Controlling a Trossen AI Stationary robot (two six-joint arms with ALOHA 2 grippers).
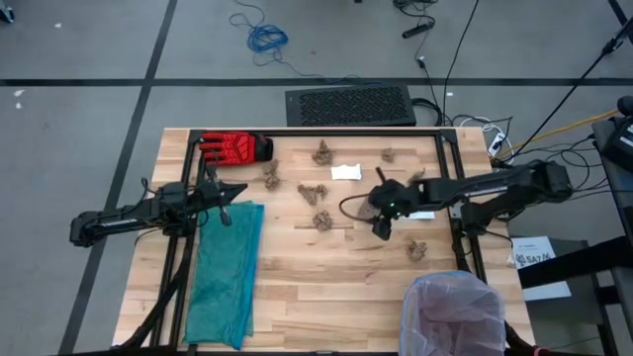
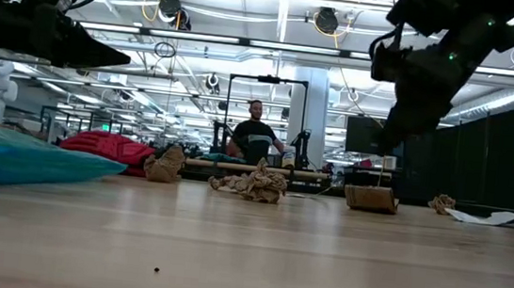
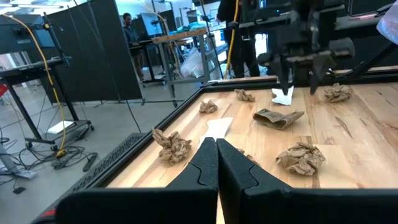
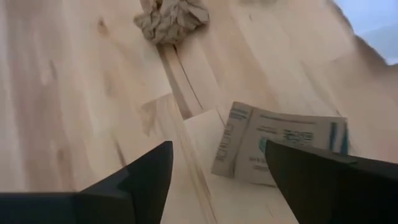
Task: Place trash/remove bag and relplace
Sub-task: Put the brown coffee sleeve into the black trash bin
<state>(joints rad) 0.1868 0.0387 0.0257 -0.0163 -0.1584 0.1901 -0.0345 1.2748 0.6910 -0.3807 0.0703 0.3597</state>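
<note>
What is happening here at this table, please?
A two-armed robot is clearing paper trash from a wooden table. The right gripper hangs open over a flat brown paper piece near the table's middle, holding nothing. The left gripper waits shut beside the red glove and teal bag. Crumpled brown wads remain scattered; the lined bin stands at the table's corner.
</note>
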